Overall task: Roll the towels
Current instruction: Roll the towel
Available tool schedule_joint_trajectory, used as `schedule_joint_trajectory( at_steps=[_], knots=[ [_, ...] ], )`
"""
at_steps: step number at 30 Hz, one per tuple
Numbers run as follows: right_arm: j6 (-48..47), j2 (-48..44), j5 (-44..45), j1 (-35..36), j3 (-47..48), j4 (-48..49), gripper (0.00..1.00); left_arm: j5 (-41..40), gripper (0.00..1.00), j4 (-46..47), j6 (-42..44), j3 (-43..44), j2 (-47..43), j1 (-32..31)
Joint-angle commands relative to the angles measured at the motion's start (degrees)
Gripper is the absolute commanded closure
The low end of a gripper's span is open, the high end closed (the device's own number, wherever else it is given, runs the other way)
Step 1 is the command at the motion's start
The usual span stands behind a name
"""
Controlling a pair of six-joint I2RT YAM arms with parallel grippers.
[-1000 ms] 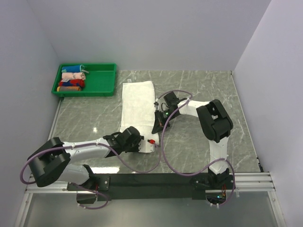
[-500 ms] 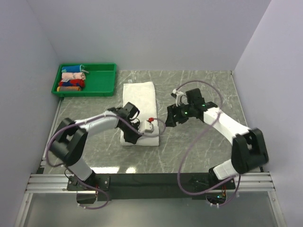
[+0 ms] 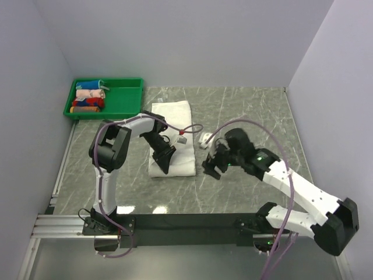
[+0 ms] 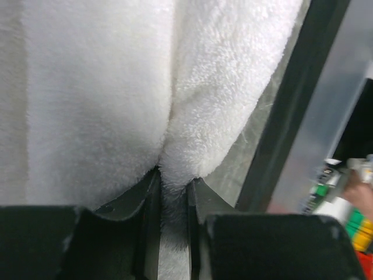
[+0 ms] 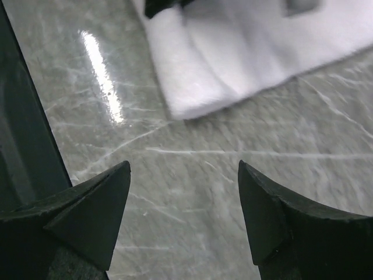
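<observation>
The white towel (image 3: pixel 178 116) lies under the left hand (image 3: pixel 163 165), stretching beyond it. The right hand (image 3: pixel 210 168) hovers over the worktop (image 3: pixel 250 111), towel just left of it.

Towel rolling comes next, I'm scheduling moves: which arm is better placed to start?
Left: the left claw pinches a fold of the towel at its near end; the right claw hangs open over bare table.

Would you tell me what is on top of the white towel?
The left gripper sits on the white towel, shut on a raised fold of it. The cloth directly beneath the gripper is hidden.
</observation>
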Motion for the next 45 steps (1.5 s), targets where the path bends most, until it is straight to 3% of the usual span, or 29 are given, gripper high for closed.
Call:
schedule_joint_trajectory(
  at_steps=[1,9,15,19,23,25,26,28,29,30,36,41,45],
  knots=[
    [-3.41,5.56,8.60,7.69,-0.64,6.89,0.19,-5.09,0.95,-0.55,1.04,2.02,7.58,0.18],
    [-4.99,24.13,18.80,16.06,8.33,17.62,0.19,-5.10,0.94,-3.10,0.08,6.95,12.86,2.29],
    [-6.48,30.90,13.53,19.23,10.45,17.19,0.20,-3.87,0.92,-1.70,-1.24,6.24,13.91,3.17],
    [-7.09,36.87,13.28,19.15,11.14,18.16,0.28,-3.43,0.90,-1.00,-1.59,5.46,13.57,3.79],
    [-7.89,39.87,6.34,18.18,12.81,12.81,0.63,-2.55,0.89,-0.56,-2.12,4.67,12.69,4.49],
    [-7.89,41.28,2.82,17.39,14.04,10.96,0.71,-1.85,0.89,-0.38,-1.51,3.88,11.72,5.01],
    [-7.72,41.89,1.68,17.04,14.48,9.04,0.83,-1.58,0.89,-0.38,-1.33,2.74,9.98,5.10],
    [-6.75,43.47,-1.39,15.90,15.88,7.62,0.98,-1.32,0.82,2.60,-2.47,0.63,7.43,5.63],
    [-6.49,44.00,-2.71,14.33,16.41,5.70,1.00,-1.05,0.79,3.65,-2.82,-1.64,4.63,5.81],
    [-6.22,44.88,-4.20,13.61,17.20,4.37,1.00,-0.01,0.73,4.97,-2.83,-2.71,3.12,5.98],
    [-6.57,51.55,-22.48,9.22,27.48,-14.51,1.00,0.01,0.62,15.42,-8.45,-11.85,-10.50,10.90],
    [-5.17,56.65,-28.37,8.69,31.09,-19.45,1.00,1.85,0.57,20.00,-10.47,-14.58,-19.89,18.37],
    [-4.02,63.67,-34.53,6.93,36.52,-24.28,1.00,-2.27,0.55,25.88,-11.88,-19.67,-30.44,21.45]
  ],
)
